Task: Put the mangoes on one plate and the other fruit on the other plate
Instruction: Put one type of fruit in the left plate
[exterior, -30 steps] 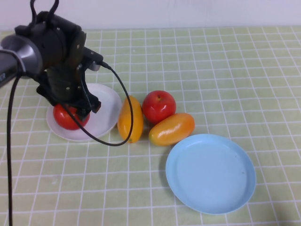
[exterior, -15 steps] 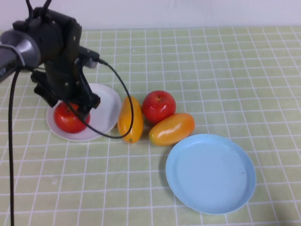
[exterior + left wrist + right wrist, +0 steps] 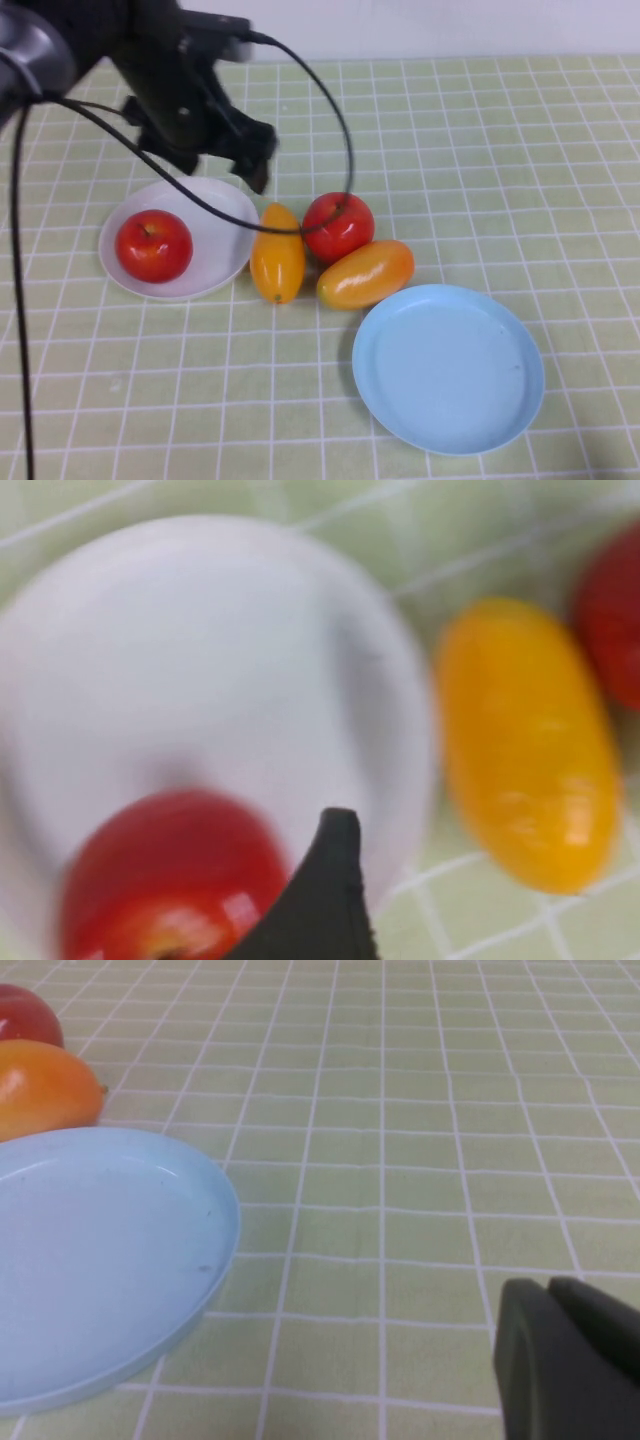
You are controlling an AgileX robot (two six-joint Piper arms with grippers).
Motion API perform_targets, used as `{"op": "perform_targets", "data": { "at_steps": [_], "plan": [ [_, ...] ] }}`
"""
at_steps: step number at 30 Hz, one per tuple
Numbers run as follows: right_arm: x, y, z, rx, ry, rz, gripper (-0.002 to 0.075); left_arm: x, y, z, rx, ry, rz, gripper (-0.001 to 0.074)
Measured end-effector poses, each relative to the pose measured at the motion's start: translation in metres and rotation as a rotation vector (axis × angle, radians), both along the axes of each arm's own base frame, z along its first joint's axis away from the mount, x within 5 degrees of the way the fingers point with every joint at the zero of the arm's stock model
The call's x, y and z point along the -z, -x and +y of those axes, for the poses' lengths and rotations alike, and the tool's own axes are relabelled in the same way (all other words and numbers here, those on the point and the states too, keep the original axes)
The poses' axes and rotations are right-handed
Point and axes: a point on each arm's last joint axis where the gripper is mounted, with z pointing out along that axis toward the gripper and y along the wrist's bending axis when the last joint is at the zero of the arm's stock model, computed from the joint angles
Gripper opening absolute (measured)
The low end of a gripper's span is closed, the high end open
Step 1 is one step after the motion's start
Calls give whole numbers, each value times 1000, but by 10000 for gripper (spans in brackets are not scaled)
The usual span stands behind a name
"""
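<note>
The left gripper [image 3: 255,165] hangs in the air over the far edge of the white plate [image 3: 225,215]; it is fully open. One apple [image 3: 153,245] sits on that plate, below it. The right gripper [image 3: 570,1360] waits low beside the blue plate [image 3: 100,1260].

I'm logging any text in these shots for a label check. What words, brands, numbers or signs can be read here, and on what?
None: no readable text, brand, number or sign in any view.
The white plate, blue plate, apples and mangoes are all unmarked.
The left gripper, raised behind the white plate, shows only plain black housing.
The right gripper, near the blue plate, is plain too.
The checked tablecloth bears only grid lines.
</note>
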Motion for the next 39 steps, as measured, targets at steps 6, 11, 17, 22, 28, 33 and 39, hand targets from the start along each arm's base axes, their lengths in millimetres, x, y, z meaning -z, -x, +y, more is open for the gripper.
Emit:
{"op": "perform_targets", "data": {
  "at_steps": [6,11,17,22,28,33,39],
  "plan": [
    [0,0,0,0,0,0,-15,20,16,-59,263,-49,-31,669],
    [0,0,0,0,0,0,-15,32,26,-100,419,-116,-155,669],
    [0,0,0,0,0,0,-16,50,27,-119,468,-132,-177,669],
    [0,0,0,0,0,0,-15,61,20,-121,460,-139,-191,669],
    [0,0,0,0,0,0,-15,68,14,-121,431,-163,-220,669],
    [0,0,0,0,0,0,-15,68,8,-118,397,-152,-241,669],
    [0,0,0,0,0,0,-15,83,1,-113,363,-151,-193,669]
  ]
}}
